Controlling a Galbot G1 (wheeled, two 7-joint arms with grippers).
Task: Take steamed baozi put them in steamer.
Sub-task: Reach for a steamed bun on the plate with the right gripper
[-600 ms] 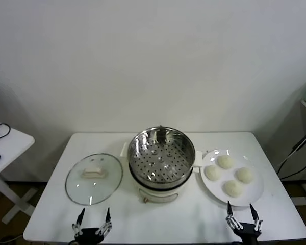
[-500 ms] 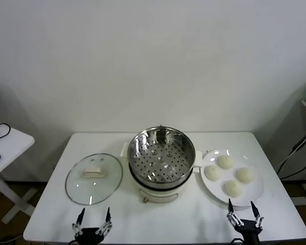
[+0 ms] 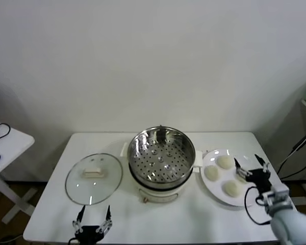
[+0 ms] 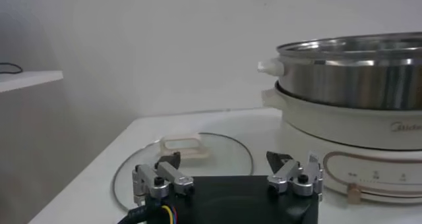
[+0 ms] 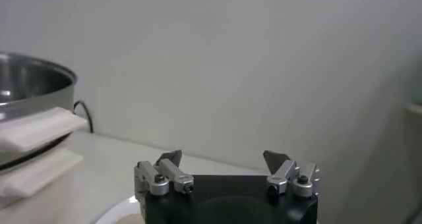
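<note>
Head view: we see four steamed baozi [image 3: 225, 175] lying on a white plate [image 3: 246, 197] at the right side of the white table [image 3: 46, 201], three showing plainly and the fourth mostly hidden behind the right gripper [image 3: 249, 166]. The buns are round, so we can name no long axis or heading for them. The right gripper hangs over the plate's far right part, its two fingers spread wide and holding nothing. Just beside the plate to the left stands the steamer [image 3: 161, 154], its shiny perforated basket open to the top on a cream pot base, with no buns inside. A white side handle [image 3: 198, 162] juts from the pot toward the plate. Left of the steamer a round glass lid [image 3: 94, 178] lies flat on the table. The left gripper [image 3: 94, 220] sits parked at the table's near edge in front of the lid, fingers apart and empty. A second white table [image 3: 5, 145] stands at far left.
</note>
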